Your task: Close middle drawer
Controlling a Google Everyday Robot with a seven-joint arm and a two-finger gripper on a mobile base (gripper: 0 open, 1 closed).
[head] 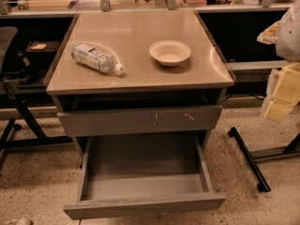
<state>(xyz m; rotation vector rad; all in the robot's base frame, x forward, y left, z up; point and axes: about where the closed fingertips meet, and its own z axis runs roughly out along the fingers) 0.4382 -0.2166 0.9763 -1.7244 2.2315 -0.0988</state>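
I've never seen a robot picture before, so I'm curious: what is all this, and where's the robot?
It is one picture from the only camera, looking down at a grey cabinet. The robot is a rolling machine with one arm. The pale blocky shapes at the right edge seem to be its gripper, away from the cabinet. On the cabinet's top lie a plastic bottle on its side and a white bowl. Below, the middle drawer is pulled out and bare inside. The job is pushing it shut.
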